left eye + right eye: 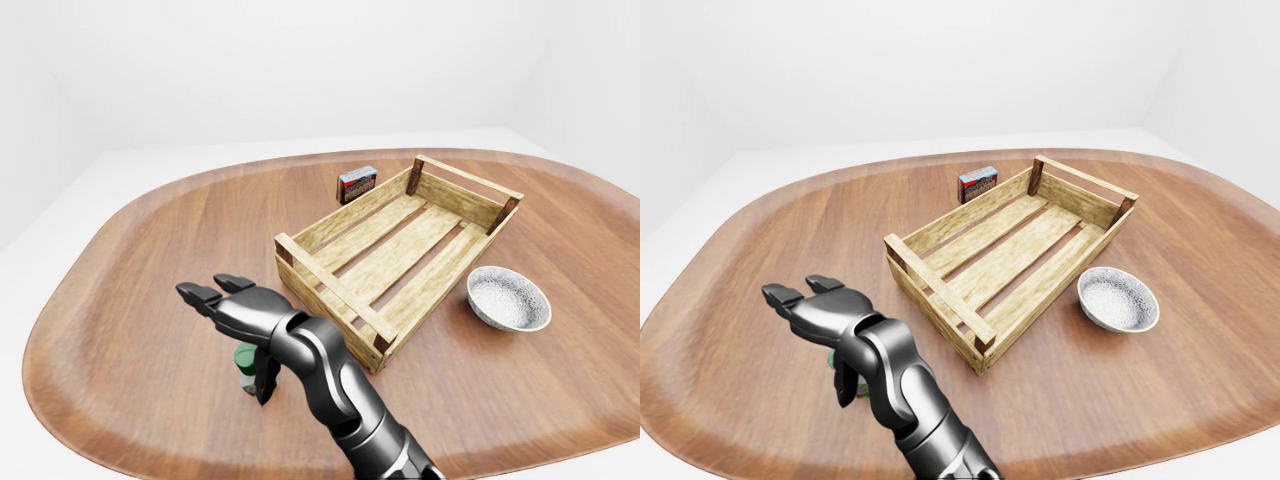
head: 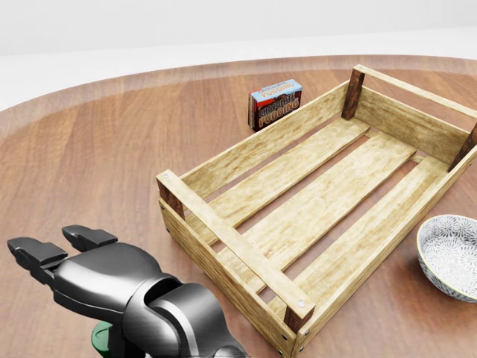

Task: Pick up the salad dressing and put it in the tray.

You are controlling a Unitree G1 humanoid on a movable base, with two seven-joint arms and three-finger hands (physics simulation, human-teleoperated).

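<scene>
The salad dressing shows only as a small bottle with a green cap point(image 1: 245, 360), mostly hidden under my hand at the lower left of the left-eye view; the cap peeks out in the head view point(image 2: 100, 339). My right hand point(image 1: 235, 335) is black, reaches in from the bottom and hovers over the bottle. Its two fingers point(image 1: 200, 294) stretch out to the left and the thumb hangs down beside the cap, so it is open. The tray is a slatted wooden crate point(image 1: 330, 285), empty, just right of the hand. The left hand is not in view.
A chocolate pudding box point(image 1: 357, 183) stands beyond the crate's far left corner. A patterned grey bowl point(image 1: 508, 298) sits right of the crate. All rest on a rounded wooden table point(image 1: 130, 250) with white floor around it.
</scene>
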